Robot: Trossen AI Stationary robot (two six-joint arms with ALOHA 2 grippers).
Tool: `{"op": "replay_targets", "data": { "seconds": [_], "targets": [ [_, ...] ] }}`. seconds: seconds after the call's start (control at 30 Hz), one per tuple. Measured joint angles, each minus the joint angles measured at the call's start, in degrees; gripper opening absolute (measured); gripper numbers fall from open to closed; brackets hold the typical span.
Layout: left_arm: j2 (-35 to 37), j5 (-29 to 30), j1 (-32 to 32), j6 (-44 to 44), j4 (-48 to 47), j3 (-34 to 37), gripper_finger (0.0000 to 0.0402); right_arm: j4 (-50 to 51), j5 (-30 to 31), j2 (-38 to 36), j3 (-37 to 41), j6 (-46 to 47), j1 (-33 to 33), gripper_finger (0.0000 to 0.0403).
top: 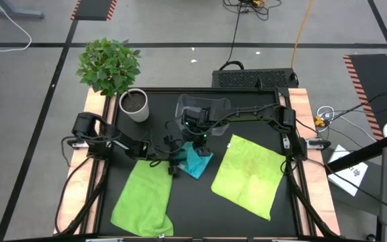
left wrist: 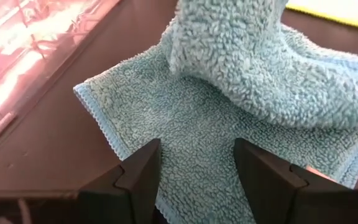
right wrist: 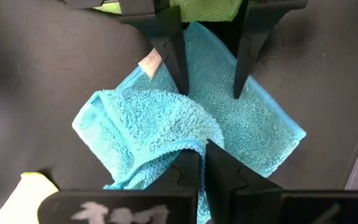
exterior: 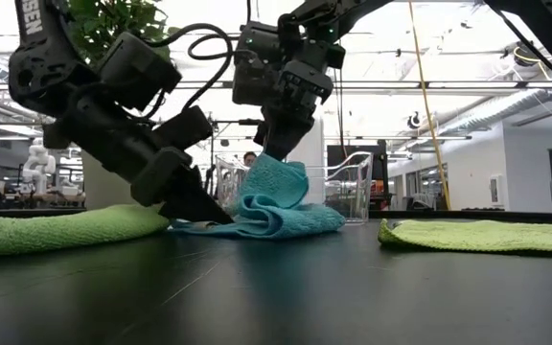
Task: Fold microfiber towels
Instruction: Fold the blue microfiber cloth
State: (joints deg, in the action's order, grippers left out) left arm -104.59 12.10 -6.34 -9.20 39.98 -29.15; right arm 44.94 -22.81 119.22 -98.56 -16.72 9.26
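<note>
The right claw (right wrist: 202,163) is clenched on a raised fold of the turquoise towel (top: 197,160), pinching the plush edge and holding it lifted off the black surface (exterior: 286,287); the left claw (left wrist: 196,163), its two fingers spread and gripping nothing, rests low over the flat lower layer of the same towel, one finger (left wrist: 143,169) to either side of a strip of cloth. You will find this towel at mid-surface between the two lime-green towels, the left one (top: 143,198) lying rumpled toward the near edge, the right one (top: 250,175) spread flat and tilted; the clear plastic bin (top: 203,111) stands just behind, and a potted plant (top: 116,74) occupies the far-left corner. Judge the material as light, limp and deeply piled: it will not hold a crease unaided, it will sag and double over wherever unsupported, as the draped loop in the low view suggests, and its fibres should cling to the fingers rather than slip. Take hold, therefore, at the stitched hem or a corner, where the layers are thin enough for the claw to close on a single ply; a grasp in the bulky middle would likely gather two layers together. Pin the lower layer flat while you carry the lifted edge across.
</note>
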Motion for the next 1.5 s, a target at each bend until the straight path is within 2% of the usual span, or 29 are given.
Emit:
{"op": "replay_targets", "data": {
  "seconds": [0.27,0.57,0.73,0.97,1.13,1.2,1.37,1.5],
  "targets": [
    [-8.2,0.1,-2.1,-1.6,3.3,-6.2,0.0207,1.7,0.1,0.0,0.0,-0.3,-1.1,0.0002],
    [-9.1,1.3,-3.1,-1.7,3.2,-7.2,0.0207,2.7,0.1,0.0,0.0,-1.6,-1.1,0.001],
    [-9.1,1.4,-3.1,-1.5,2.7,-7.2,0.0207,2.7,-1.4,0.0,0.0,-3.1,-1.7,0.0062],
    [-9.1,1.4,-3.0,-1.3,2.7,-7.2,0.0207,2.3,-1.4,0.0,0.0,-0.6,-1.8,0.0197],
    [-9.1,1.4,-2.9,-1.2,2.1,-7.1,0.0207,1.6,-1.0,-1.9,0.0,-0.5,-1.9,0.0266],
    [-9.1,1.4,-2.6,-1.4,1.9,-7.1,0.0207,1.4,-0.7,-3.4,0.0,-0.5,-2.3,0.028],
    [-9.1,1.0,-2.1,-1.4,1.8,-7.1,0.0207,3.3,6.3,-7.0,0.0,0.4,-4.5,0.0285],
    [-9.1,1.1,-2.0,-1.5,1.8,-7.1,0.0207,4.9,6.3,-8.4,0.3,3.8,-6.6,0.0274]
  ]
}}
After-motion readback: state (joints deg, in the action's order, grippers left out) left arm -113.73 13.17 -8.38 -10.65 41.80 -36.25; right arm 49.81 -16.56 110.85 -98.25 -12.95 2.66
